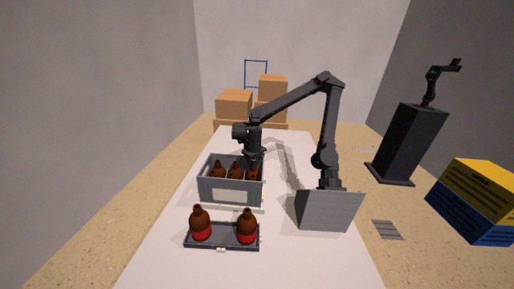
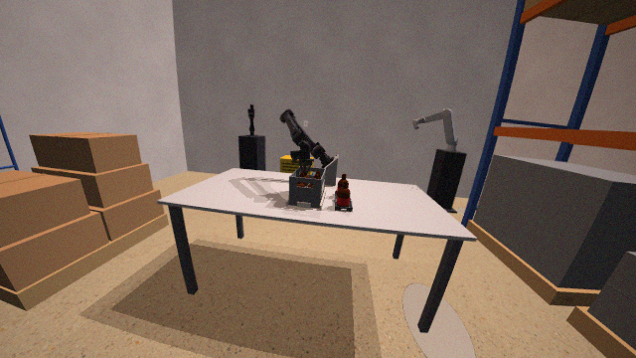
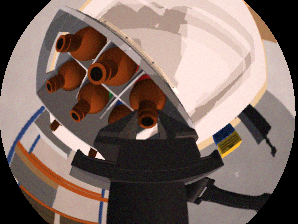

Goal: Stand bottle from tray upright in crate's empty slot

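Observation:
The grey crate [image 1: 230, 182] stands in the middle of the white table and holds several brown bottles. My gripper [image 1: 252, 162] reaches down into the crate's right side and is shut on the neck of a brown bottle [image 1: 253, 172] that stands in a right-hand slot. In the wrist view the gripper [image 3: 148, 129] grips that bottle's neck [image 3: 148, 120] beside the other bottles in the crate [image 3: 100, 70]. The dark tray [image 1: 222, 237] in front of the crate carries two brown bottles with red labels, one on the left [image 1: 199, 222] and one on the right [image 1: 246, 225]. In the exterior view the crate [image 2: 307, 189] and the tray bottles [image 2: 343, 191] look small.
A grey box [image 1: 326, 209] at the arm's base stands right of the crate. Cardboard boxes [image 1: 250, 100] are stacked beyond the table's far end. A black pedestal [image 1: 407, 142] and a yellow and blue box [image 1: 474, 201] stand on the floor to the right.

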### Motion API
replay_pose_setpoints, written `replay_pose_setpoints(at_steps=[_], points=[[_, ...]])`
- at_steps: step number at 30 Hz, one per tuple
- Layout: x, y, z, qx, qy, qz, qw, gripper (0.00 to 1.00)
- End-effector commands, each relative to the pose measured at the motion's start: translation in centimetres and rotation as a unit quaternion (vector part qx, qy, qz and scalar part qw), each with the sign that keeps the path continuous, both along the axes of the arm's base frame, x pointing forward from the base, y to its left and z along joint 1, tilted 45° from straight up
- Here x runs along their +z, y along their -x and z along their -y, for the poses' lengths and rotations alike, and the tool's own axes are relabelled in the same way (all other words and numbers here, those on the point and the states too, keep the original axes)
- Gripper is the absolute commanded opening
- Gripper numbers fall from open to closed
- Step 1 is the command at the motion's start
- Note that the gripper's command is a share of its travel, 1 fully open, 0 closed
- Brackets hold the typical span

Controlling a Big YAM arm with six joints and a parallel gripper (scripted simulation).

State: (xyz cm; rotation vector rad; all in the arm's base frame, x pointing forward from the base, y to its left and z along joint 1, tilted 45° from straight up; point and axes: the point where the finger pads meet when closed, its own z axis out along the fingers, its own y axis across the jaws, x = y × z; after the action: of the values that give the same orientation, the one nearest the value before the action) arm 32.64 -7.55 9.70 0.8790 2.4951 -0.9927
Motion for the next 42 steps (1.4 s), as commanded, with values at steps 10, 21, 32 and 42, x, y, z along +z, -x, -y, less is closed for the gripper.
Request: replay_pose_setpoints(at_steps=[10,21,32,42], points=[[0.33,-0.61,0.37,-0.001,0.001,0.006,1.0,0.0],[0.33,-0.61,0.37,-0.001,0.001,0.006,1.0,0.0],[0.33,-0.61,0.37,-0.001,0.001,0.006,1.0,0.61],[0.33,-0.61,0.37,-0.001,0.001,0.006,1.0,0.61]])
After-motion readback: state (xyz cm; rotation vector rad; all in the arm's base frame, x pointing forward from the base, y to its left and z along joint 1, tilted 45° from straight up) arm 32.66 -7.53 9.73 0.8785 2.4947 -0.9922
